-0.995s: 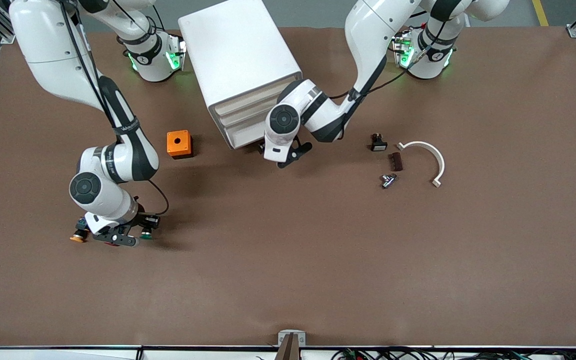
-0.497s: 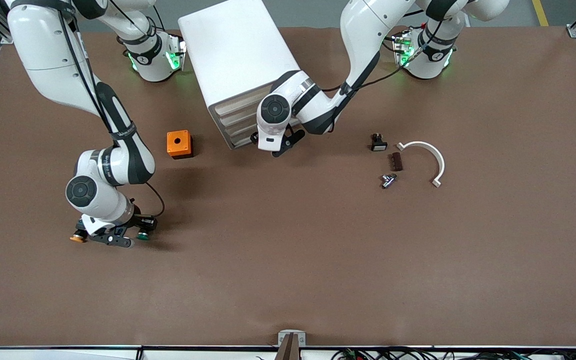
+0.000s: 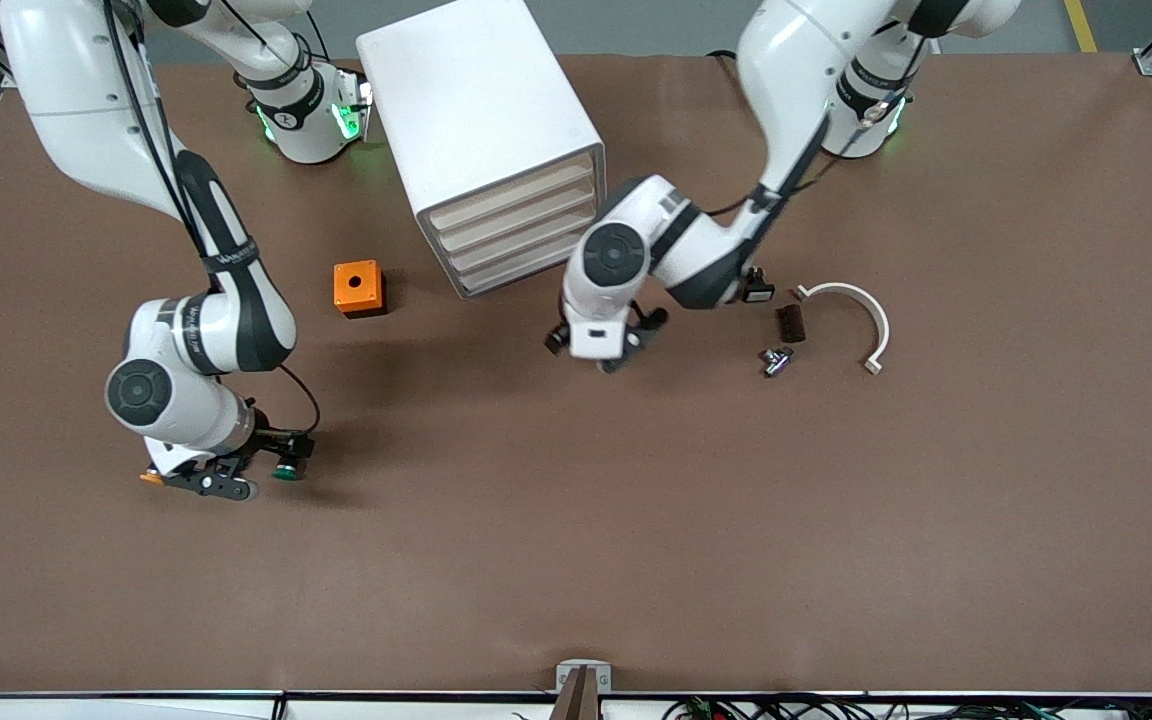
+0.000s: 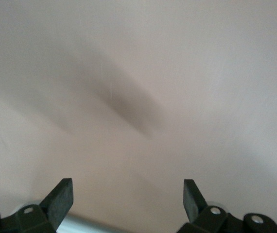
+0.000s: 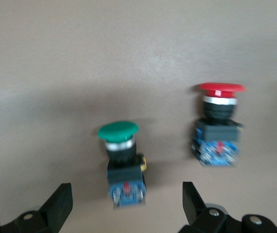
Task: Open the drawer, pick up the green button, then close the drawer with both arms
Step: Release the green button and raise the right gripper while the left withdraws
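Your cabinet (image 3: 481, 130) stands near the arms' bases, all four drawers pushed in, the drawer (image 3: 526, 262) at the bottom flush with the rest. Your left gripper (image 3: 608, 352) hangs over bare table just off the cabinet's front, toward the left arm's end, fingers spread wide and empty. Your right gripper (image 3: 219, 482) sits low at the right arm's end, jaws apart and gripping nothing. The green button (image 5: 124, 162) lies on the table between its fingers, a red-capped button (image 5: 218, 124) beside it.
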`<state>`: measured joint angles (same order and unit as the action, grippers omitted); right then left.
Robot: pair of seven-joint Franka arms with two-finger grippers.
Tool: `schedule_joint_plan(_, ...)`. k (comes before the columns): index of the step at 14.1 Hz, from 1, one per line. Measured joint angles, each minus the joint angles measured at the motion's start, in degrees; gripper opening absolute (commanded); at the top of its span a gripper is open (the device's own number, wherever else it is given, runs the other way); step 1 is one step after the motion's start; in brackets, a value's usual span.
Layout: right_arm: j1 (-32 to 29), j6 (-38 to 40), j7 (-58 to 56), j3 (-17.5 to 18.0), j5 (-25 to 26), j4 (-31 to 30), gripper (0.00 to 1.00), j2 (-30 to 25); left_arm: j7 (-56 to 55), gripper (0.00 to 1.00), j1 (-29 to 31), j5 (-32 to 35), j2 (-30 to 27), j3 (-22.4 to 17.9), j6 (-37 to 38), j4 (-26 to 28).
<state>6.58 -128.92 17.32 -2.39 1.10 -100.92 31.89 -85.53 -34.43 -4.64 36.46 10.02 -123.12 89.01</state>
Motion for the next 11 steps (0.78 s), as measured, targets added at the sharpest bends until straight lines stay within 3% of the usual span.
schedule_joint_plan(5,-1.23,12.79,-0.64,0.00,0.00,1.45,1.00,-10.52,8.25,1.00,12.20,12.08,-7.31,-0.03,11.33,-3.85)
schedule_joint_plan(11,-2.28,28.75,-6.42,0.00,0.00,1.42,1.00,-23.22,34.09,1.00,24.20,13.09,-16.95,-0.20,22.81,-5.01)
